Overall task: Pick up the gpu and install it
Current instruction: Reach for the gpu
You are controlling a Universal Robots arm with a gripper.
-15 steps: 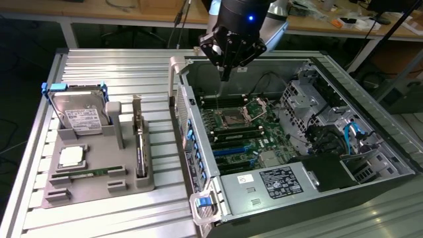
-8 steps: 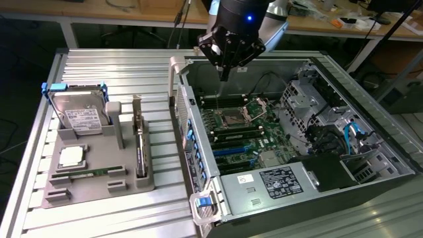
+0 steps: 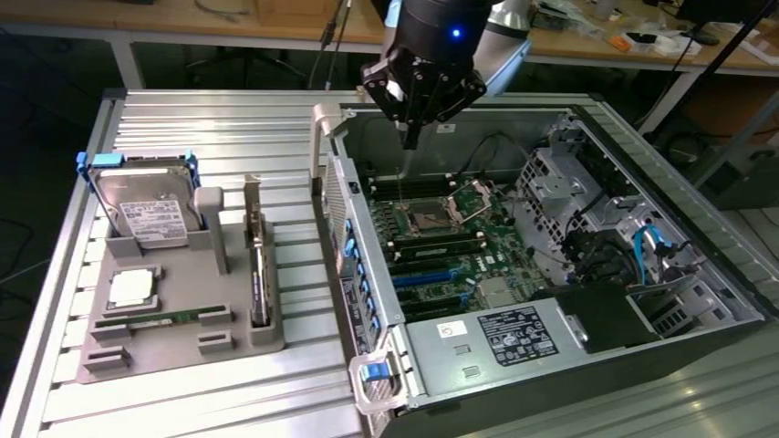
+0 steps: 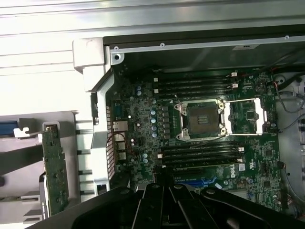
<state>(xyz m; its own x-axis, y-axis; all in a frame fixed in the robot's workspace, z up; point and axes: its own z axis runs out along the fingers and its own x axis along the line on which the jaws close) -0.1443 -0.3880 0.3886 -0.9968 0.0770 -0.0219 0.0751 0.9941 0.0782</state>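
the setting is a robotics lab or test workshop. a robot arm point(image 3: 444, 27) hangs over a work table point(image 3: 219, 119) built from ribbed aluminium profiles. on the table lies an open computer tower point(image 3: 585, 383) with its motherboard point(image 3: 451, 246) exposed. beside the tower, a grey moulded fixture point(image 3: 195, 283) holds loose components in fitted slots: a hard drive point(image 3: 146, 214), a cpu point(image 3: 130, 288), a ram stick point(image 3: 159, 319) and the gpu point(image 3: 255, 265). wooden benches point(image 3: 268, 23) carrying cables and small items line the background.
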